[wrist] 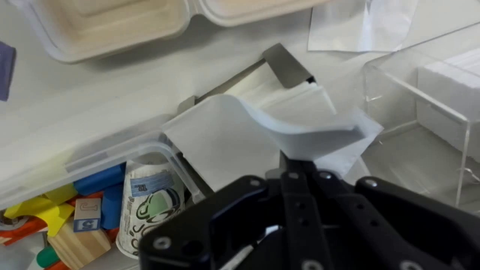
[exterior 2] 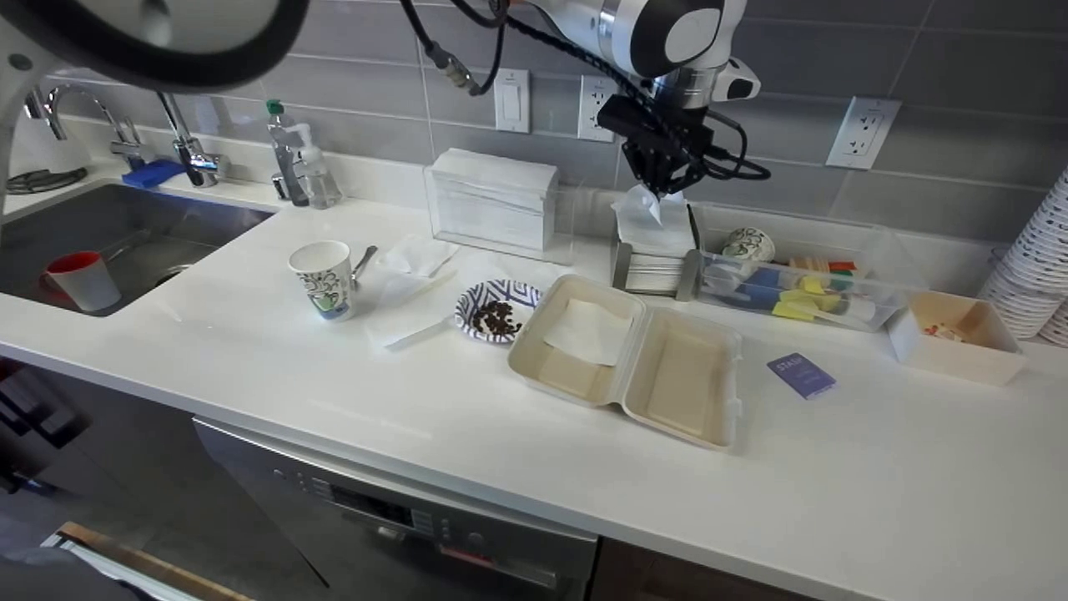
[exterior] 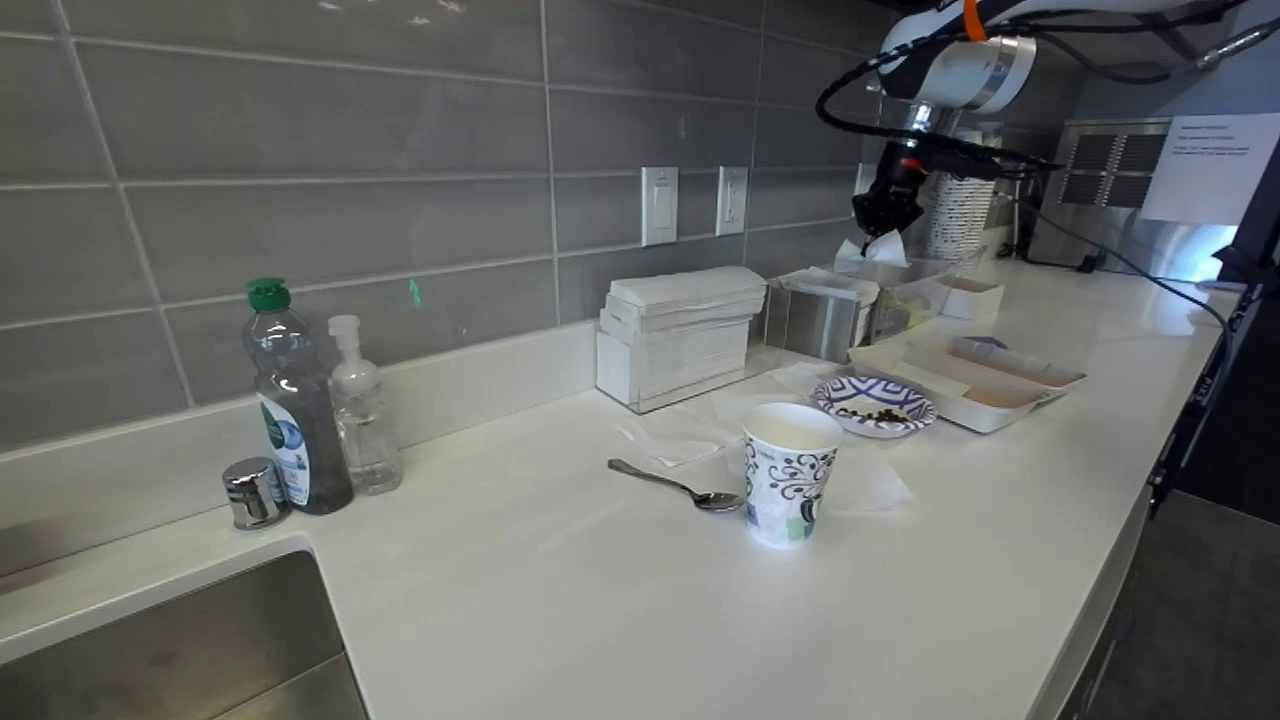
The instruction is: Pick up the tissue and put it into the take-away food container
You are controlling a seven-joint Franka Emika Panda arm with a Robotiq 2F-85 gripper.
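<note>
At left of centre in an exterior view, a paper cup (exterior 2: 323,280) stands upright on the desk (exterior 2: 400,409); further right, about the middle of the frame, a patterned plate (exterior 2: 501,290) lies close beside the food container (exterior 2: 677,380). The container rests just right of the middle, spread flat at its fold, its two halves side by side; the long side of each runs from higher in the frame down towards the bottom, leaning slightly left, and a square of white paper (exterior 2: 591,332) lies in the left half. Almost straight above the fold in the frame is the tissue (exterior 2: 641,204), over the metal holder (exterior 2: 622,259) with its stack of napkins (exterior 2: 655,273), and at the tissue's top sits the gripper (exterior 2: 655,192): it looks clamped on the tissue, though whether the lower edge is free of the stack cannot be told. In the wrist view the container spans the upper left and top middle, beyond the holder. So the next move seems to call for a lift clear of the holder, then a carry down the exterior frame, towards the desk's front edge, meeting the halves at their short ends. Drifting right would probably bring the loose tissue over the clear bin (exterior 2: 897,263), just beside the holder.
</note>
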